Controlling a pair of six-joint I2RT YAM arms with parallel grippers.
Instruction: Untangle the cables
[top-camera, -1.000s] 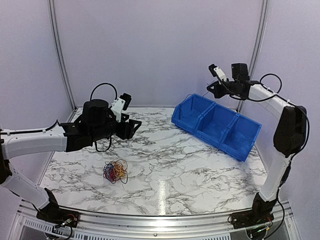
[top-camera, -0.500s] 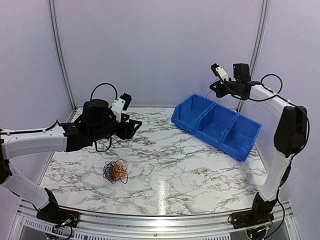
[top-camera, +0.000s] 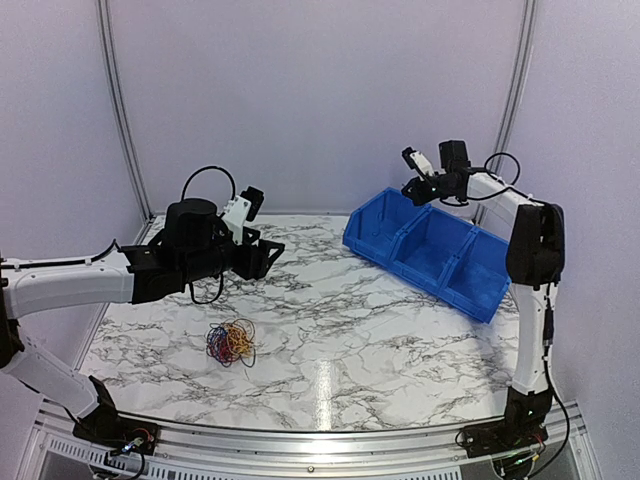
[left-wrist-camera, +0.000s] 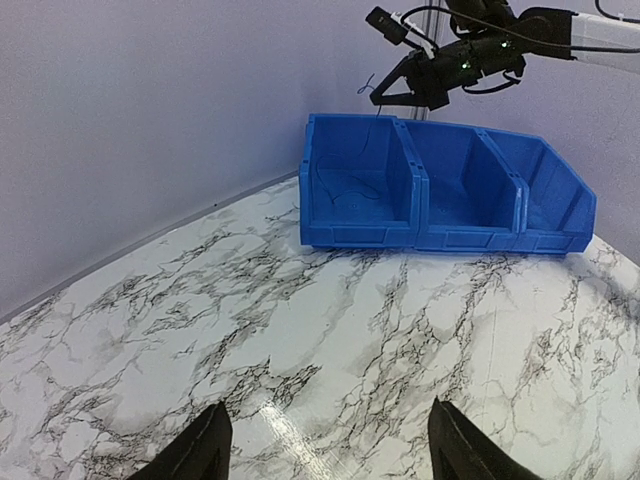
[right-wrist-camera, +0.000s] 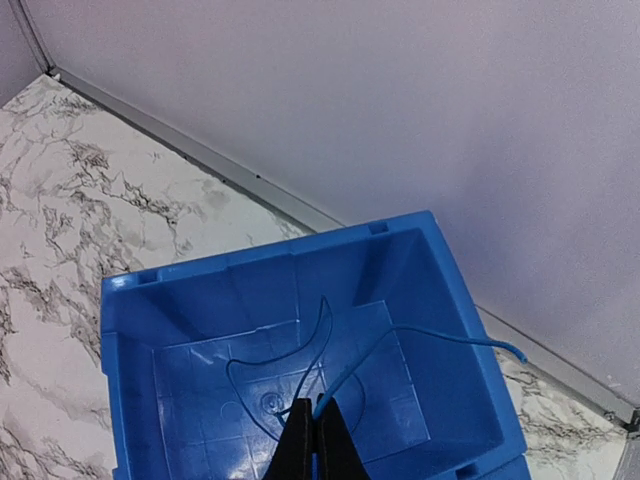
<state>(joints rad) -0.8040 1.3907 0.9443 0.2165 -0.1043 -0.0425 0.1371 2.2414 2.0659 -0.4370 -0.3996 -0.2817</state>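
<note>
While my right pincer (right-wrist-camera: 312, 432) is pinched shut on one blue cable (right-wrist-camera: 322, 335) dangling into the bin (right-wrist-camera: 250, 290) beneath it, the tangle of cables (top-camera: 231, 343) lies on the table (top-camera: 400, 330) below and behind my wide-open left pincer (top-camera: 265, 255), the nearer one.

a white desk (top-camera: 400, 340) with grey-black marble veining carried everything. a blue three-compartment storage bin (left-wrist-camera: 360, 235) sat at its far right, set at an angle toward the back corner, open tops up. pale lilac walls (top-camera: 320, 90) stood behind, with metal posts (top-camera: 117, 110) at the corners.
</note>
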